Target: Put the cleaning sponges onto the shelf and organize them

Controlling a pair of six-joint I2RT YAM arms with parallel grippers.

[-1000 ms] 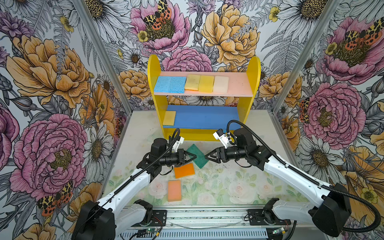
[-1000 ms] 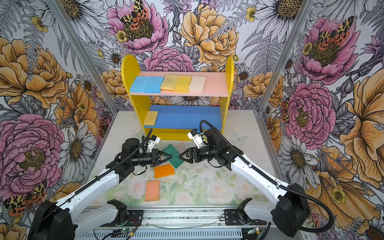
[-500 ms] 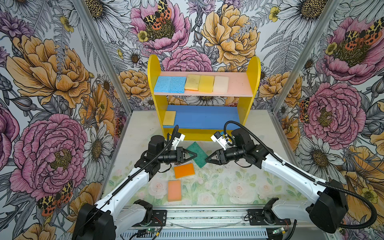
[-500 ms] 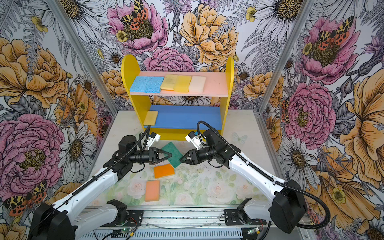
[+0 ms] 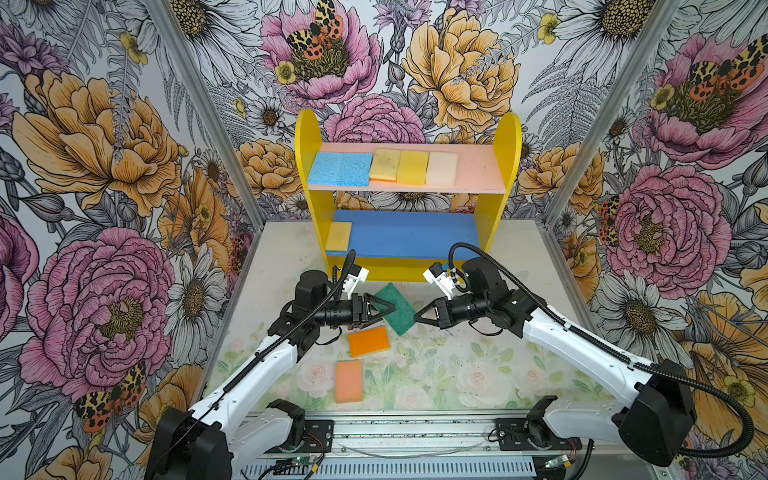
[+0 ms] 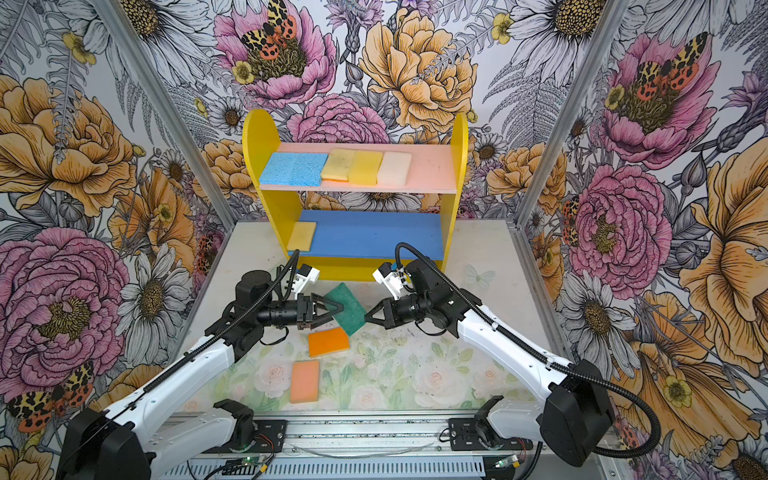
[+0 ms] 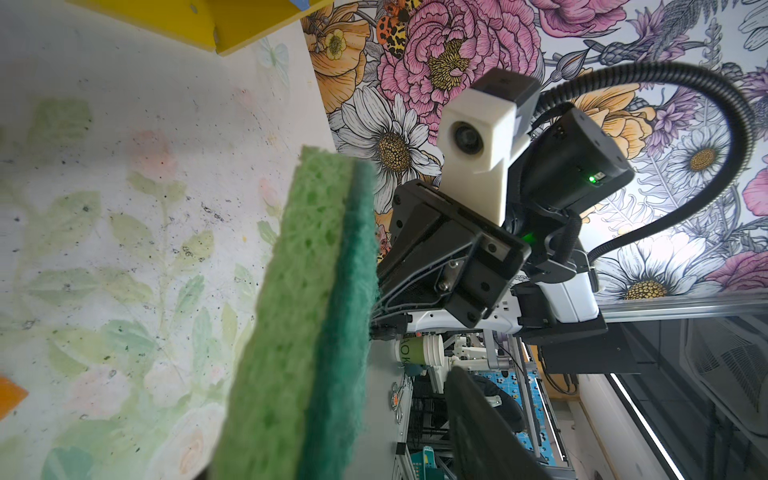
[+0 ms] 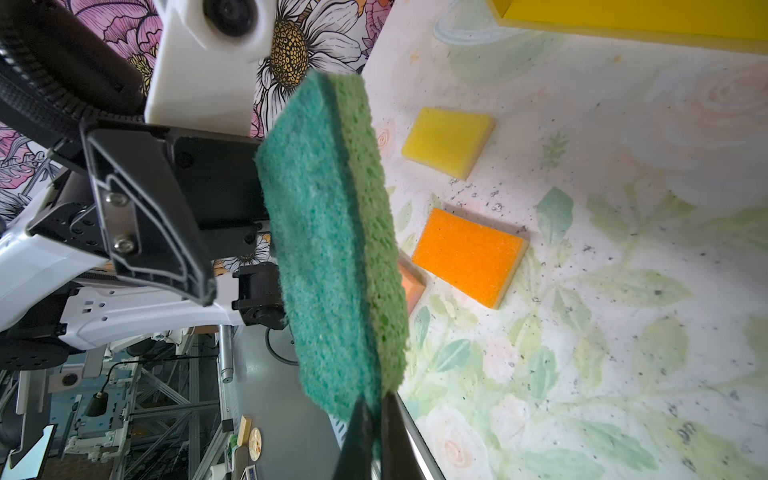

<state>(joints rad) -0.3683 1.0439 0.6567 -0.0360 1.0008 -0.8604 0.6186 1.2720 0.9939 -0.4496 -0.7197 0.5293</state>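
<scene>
1. Green foam first: the dark green sponge [image 5: 397, 309] hangs tilted above the table [image 5: 457, 374], in front of the shelf [image 5: 305, 166], between my two grippers.
2. My right gripper [image 5: 417, 318] is pinched tight on one corner and carries it. My left gripper [image 5: 382, 309] stands spread around the opposite end; I cannot tell whether a finger brushes the foam.
3. Done: the blue sponges [image 5: 340, 169], two yellow sponges [image 5: 384, 165] and a cream sponge [image 5: 441, 168] sit in a row on the pink upper board [image 5: 478, 170]. A lone yellow sponge [image 5: 338, 236] lies at the left end of the blue lower board [image 5: 415, 239].
4. Left: this green one, plus the orange sponge [image 5: 368, 340], the peach sponge [image 5: 349, 381] and a stray yellow sponge [image 8: 449, 141] flat on the table.
5. In the way, I judge: my left gripper crowds the sponge, and the upper board overhangs the lower.
</scene>
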